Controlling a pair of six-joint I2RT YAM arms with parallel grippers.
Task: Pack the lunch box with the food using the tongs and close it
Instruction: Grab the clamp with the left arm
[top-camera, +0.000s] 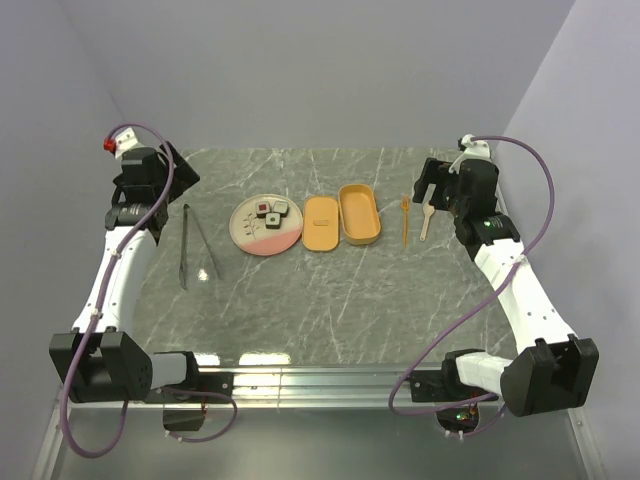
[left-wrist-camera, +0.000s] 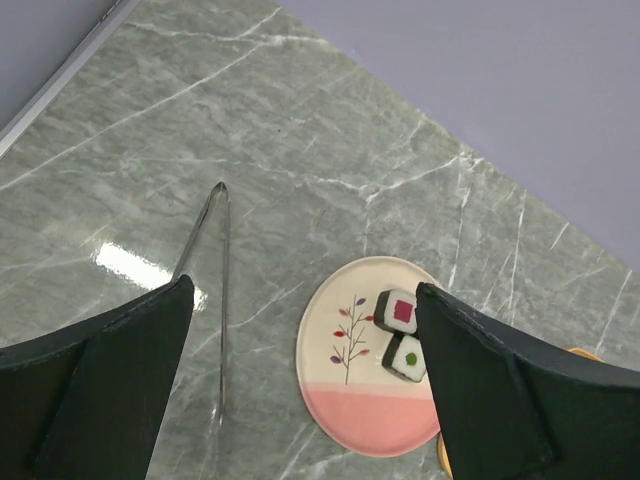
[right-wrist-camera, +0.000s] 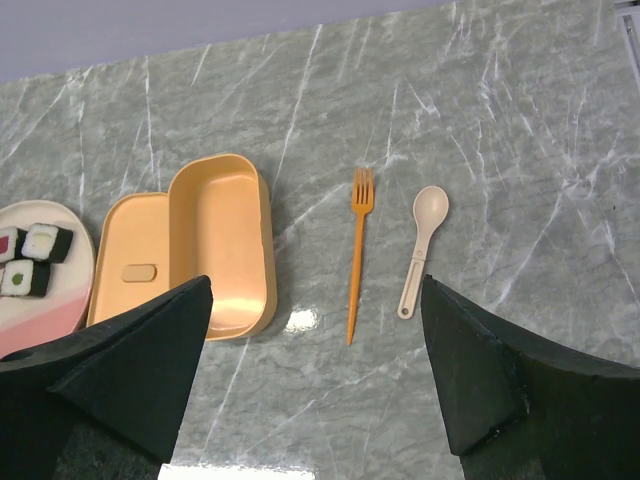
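The open orange-tan lunch box (top-camera: 359, 213) stands at mid-table, its flat lid (top-camera: 320, 222) lying beside it on the left. Three cubes of food (top-camera: 272, 211) sit on a round cream-and-pink plate (top-camera: 250, 232). The dark grey tongs (top-camera: 195, 245) lie flat on the marble left of the plate. My left gripper (top-camera: 172, 168) hangs open above the far left, with the tongs (left-wrist-camera: 222, 290) and food (left-wrist-camera: 398, 310) below it. Raised at the far right, my right gripper (top-camera: 433, 180) is open too, over the fork and spoon. Neither holds anything.
An orange fork (top-camera: 405, 220) and a beige spoon (top-camera: 427, 218) lie side by side right of the box, under my right gripper. Grey walls close in the table at the back and on both sides. The arms' bases sit on a metal rail (top-camera: 300, 380) at the near edge.
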